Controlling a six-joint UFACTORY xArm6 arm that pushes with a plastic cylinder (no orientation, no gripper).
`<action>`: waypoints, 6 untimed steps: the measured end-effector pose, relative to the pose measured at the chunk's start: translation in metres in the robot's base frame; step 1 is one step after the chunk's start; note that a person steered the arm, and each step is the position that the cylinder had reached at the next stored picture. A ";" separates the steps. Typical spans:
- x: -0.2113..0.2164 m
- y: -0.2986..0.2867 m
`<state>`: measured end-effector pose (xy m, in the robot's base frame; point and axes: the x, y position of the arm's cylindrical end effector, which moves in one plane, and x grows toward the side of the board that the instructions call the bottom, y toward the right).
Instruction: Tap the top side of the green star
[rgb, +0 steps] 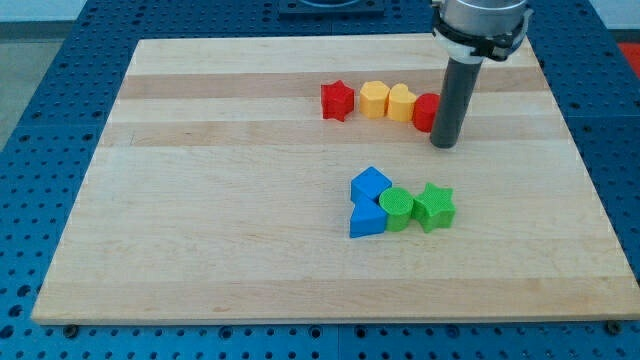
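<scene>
The green star lies right of the board's middle, at the right end of a cluster. It touches a green round block on its left. My tip is above the star toward the view's top, a short gap away, not touching it. The rod stands against the right side of a red round block and partly hides it.
Two blue blocks sit left of the green round block. A row near the view's top holds a red star, a yellow hexagon and a yellow heart-like block. The wooden board ends near the view's right.
</scene>
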<state>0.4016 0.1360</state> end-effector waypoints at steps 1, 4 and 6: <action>-0.005 0.000; -0.026 0.000; 0.011 0.000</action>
